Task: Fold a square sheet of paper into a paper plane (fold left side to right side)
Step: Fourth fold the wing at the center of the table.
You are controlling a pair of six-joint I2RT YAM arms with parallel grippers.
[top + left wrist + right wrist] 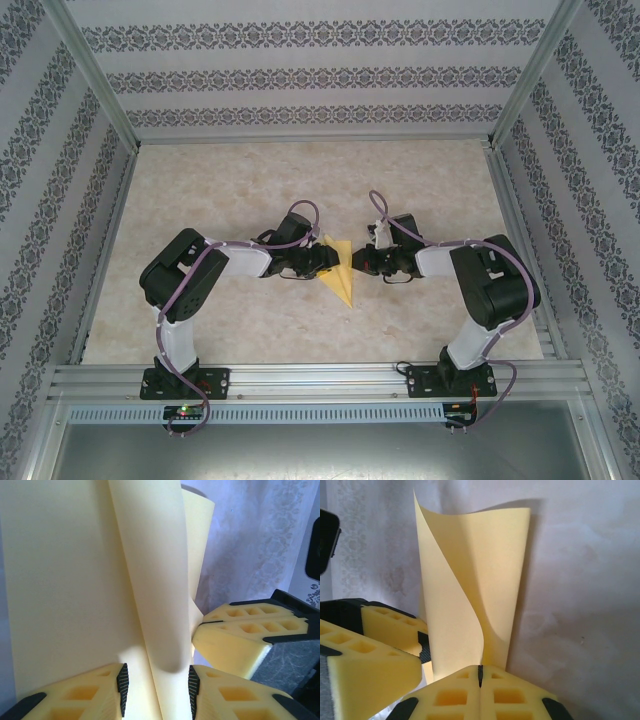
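Mid-fold, I think: right end effector [480, 672] pinches square sheet of paper [470, 580], left end effector [156, 685] half-open round curl; next, align edges.

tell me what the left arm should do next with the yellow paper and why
Probably close the left fingers gently onto the sheet. Its bend stands round and uncreased in the gap between them, while the right fingers are shut on its right edge and seem to steady it, so pressing there would likely set the fold.
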